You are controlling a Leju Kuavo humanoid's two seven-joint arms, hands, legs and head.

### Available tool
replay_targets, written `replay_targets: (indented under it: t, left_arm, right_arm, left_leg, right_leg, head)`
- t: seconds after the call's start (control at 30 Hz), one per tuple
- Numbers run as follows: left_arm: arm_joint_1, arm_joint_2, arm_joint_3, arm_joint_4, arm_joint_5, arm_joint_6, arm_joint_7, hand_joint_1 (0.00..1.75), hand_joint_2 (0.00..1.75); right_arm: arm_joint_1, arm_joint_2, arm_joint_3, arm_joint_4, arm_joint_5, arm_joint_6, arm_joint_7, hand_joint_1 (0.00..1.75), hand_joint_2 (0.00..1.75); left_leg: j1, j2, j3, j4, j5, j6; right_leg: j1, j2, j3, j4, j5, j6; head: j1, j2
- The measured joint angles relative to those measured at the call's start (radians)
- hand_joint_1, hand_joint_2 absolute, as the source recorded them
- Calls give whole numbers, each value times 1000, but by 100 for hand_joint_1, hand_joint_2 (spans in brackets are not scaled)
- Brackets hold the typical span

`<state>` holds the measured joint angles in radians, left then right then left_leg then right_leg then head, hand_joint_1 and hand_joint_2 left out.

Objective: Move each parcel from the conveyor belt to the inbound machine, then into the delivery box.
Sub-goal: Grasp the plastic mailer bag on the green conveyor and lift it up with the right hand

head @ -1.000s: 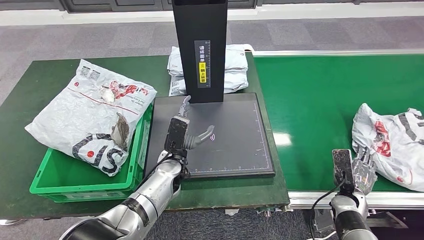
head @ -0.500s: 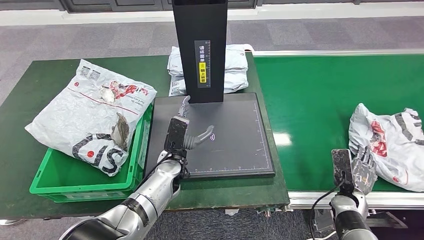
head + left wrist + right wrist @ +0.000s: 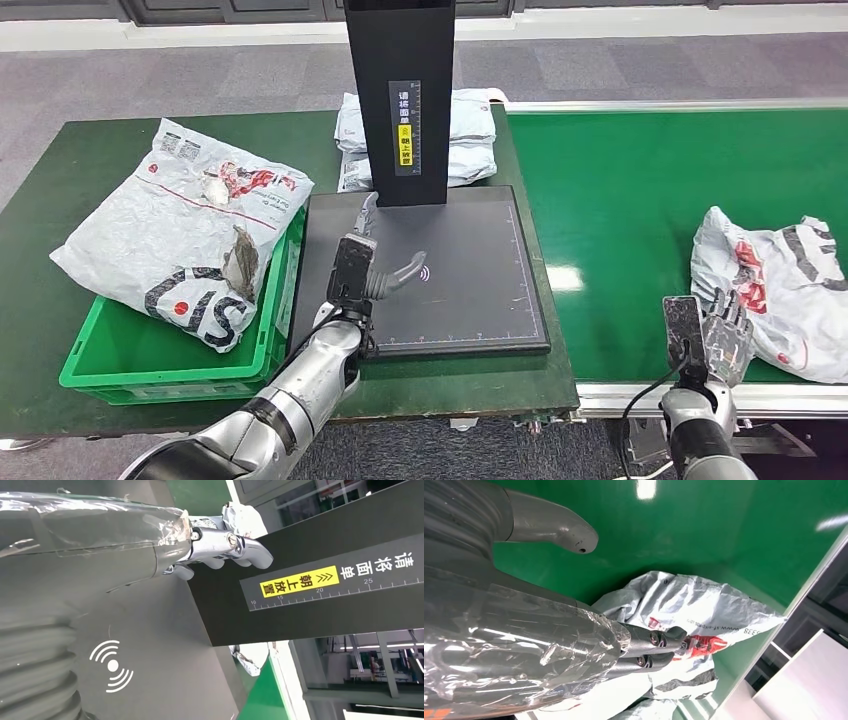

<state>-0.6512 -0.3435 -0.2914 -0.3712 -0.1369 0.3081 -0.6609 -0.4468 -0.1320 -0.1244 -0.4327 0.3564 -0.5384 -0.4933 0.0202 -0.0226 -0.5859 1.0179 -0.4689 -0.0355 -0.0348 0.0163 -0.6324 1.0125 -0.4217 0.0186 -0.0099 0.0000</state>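
Black upright column of the inbound machine stands upper centre, w/ a label strip: white Chinese characters "请将面单", a yellow tag reading "朝上放置", and a ruler scale w/ 15, 20, 25 readable in the left wrist view. Its flat black scan plate sits mid-frame, edged w/ tick marks and a white wireless-wave icon. Left hand hovers over the plate's left part, fingers apart, thumb out to the right, holding nothing. Left of the plate, a green plastic crate, the delivery box, carries a big crumpled white poly mailer lying across its rim; red/black print on it, large black letters near the lower end, not fully readable, plus a small label near its top corner. Behind the column, a stack of grey-white mailers. Right half of the frame is the bright green conveyor belt w/ glare spots and a silver rail along its near edge. On it at far right lies the parcel, white bag w/ red and black print; the right wrist view shows small print on it ending "338". Right hand sits at the parcel's near-left edge, fingers spread and open, fingertips at or just touching the bag, can't tell which. Dark green table under crate and machine; grey carpet floor beyond.
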Motion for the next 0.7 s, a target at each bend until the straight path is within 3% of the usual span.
replay_targets:
  t: [0.7]
  left_arm:
    - [2, 1, 0, 0, 0, 2, -1, 0, 175]
  right_arm:
    - [-5, 1, 0, 4, 16, -12, 20, 0, 175]
  left_leg:
    - [0, 0, 0, 0, 0, 0]
  right_leg:
    - [0, 0, 0, 0, 0, 0]
  head:
    - [0, 0]
